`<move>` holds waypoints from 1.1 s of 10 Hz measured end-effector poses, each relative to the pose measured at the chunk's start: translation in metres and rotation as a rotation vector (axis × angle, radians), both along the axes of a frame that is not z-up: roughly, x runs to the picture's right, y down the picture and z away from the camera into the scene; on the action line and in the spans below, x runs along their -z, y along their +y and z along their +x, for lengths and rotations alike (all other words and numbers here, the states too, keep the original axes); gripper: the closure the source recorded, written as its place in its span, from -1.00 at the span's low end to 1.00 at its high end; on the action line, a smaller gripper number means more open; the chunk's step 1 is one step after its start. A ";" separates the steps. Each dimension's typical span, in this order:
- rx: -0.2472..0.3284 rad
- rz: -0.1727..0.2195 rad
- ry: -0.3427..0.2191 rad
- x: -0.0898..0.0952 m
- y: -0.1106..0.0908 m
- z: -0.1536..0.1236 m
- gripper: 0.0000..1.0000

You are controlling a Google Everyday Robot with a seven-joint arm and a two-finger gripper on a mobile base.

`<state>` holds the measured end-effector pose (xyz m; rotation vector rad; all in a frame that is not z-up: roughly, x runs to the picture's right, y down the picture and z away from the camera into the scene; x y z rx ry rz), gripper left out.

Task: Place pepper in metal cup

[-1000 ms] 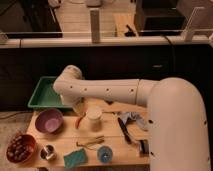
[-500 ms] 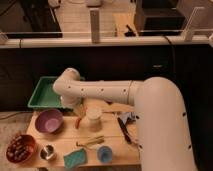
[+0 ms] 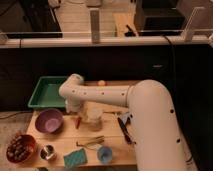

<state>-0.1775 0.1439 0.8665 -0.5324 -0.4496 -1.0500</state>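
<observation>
The pepper [image 3: 77,121] is a small red sliver on the wooden table [image 3: 60,140], between the purple bowl [image 3: 49,121] and the white cup [image 3: 94,118]. My gripper [image 3: 76,113] hangs from the white arm's wrist, right above the pepper, at its top end. The wrist hides most of it. I cannot tell whether it touches the pepper. The metal cup [image 3: 47,151] is small and shiny and stands near the table's front left, below the purple bowl, well apart from the gripper.
A green tray [image 3: 46,93] sits at the back left. A brown bowl of dark red fruit [image 3: 20,147] is front left. A blue cup [image 3: 105,154], a teal sponge [image 3: 75,158], a thin wire object [image 3: 90,142], a black tool [image 3: 124,128] and an orange fruit [image 3: 101,83] also lie on the table.
The arm's wrist has come down a little over the pepper. The pepper and the cups stay where they were.
</observation>
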 end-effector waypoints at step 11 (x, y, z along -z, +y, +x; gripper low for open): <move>0.014 0.032 0.023 -0.030 0.007 0.011 0.28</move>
